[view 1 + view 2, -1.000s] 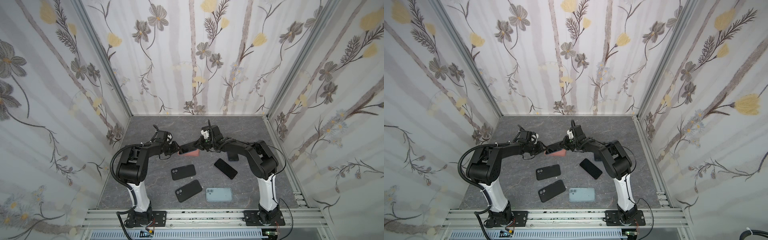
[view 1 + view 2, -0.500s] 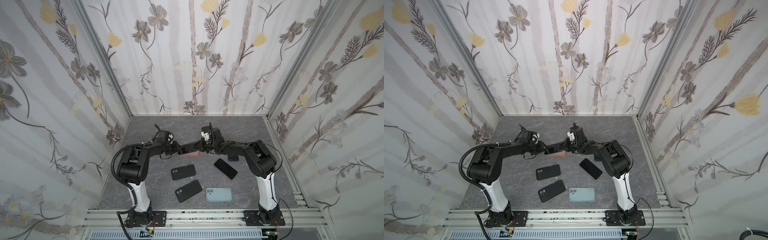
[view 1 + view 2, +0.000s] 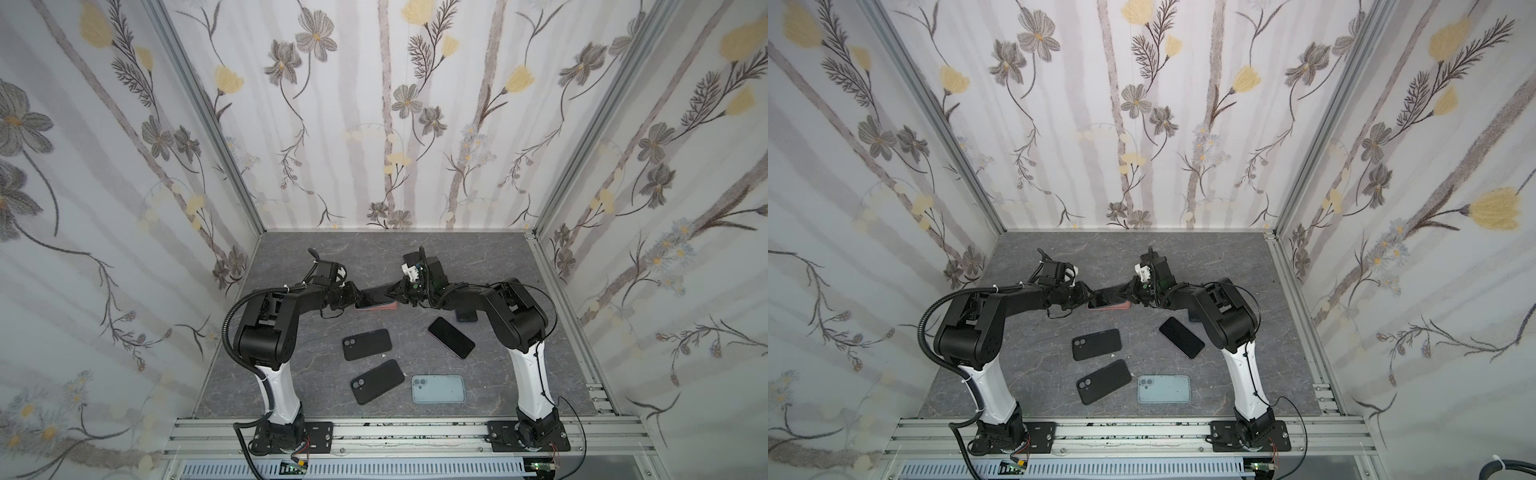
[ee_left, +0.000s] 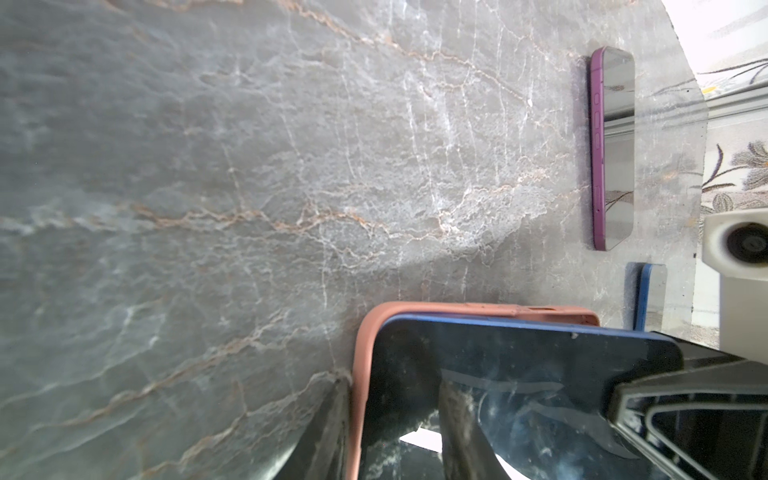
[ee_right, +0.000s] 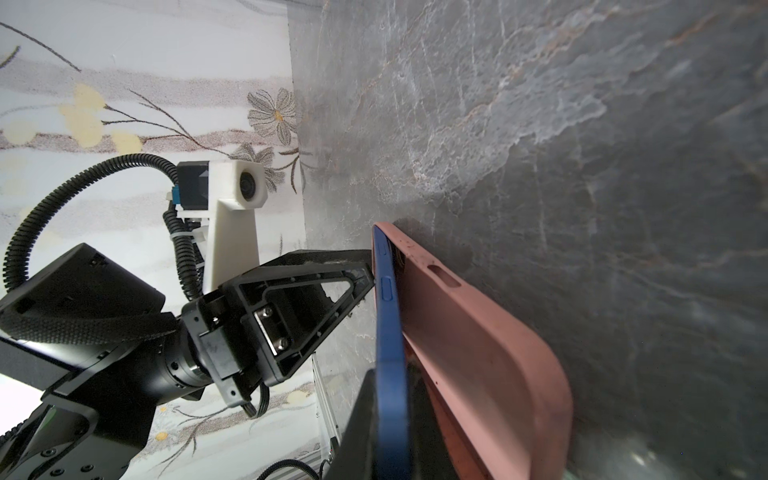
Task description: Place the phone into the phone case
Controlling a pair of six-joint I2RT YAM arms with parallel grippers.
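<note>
The right tool (image 3: 395,293) pinches the blue phone (image 5: 388,324) by its raised end, tilting it so the other end seats in the pink case (image 5: 478,332) on the desk (image 3: 374,257). The left tool (image 3: 352,297) braces that end of the case; whether it clamps, I cannot tell.

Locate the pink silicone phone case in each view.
In a top view: pink silicone phone case, mid grey marble tabletop.
In a top view: case, likewise.
Left wrist: case rim around blue-framed phone.
Right wrist: case sideways against tabletop.
Shared landmark: that phone, tilted into it.
</note>
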